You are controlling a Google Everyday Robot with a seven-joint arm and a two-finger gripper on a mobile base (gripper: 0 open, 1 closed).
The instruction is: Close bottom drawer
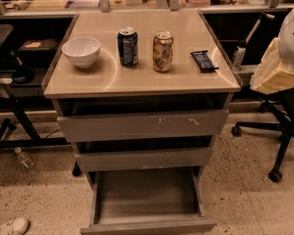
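The bottom drawer is the lowest of three grey-brown drawers in the cabinet. It is pulled far out, and its inside looks empty. Its plain front lies at the bottom edge of the view. Above it are the plain middle drawer and the top drawer with white scratch marks, both slightly out. My gripper and arm show as a white and cream shape at the right edge. It is level with the cabinet top, well above and to the right of the bottom drawer.
On the cabinet top stand a white bowl, a blue can, a gold can and a dark snack bar. An office chair base stands at the right. A bottle and a shoe lie on the floor at the left.
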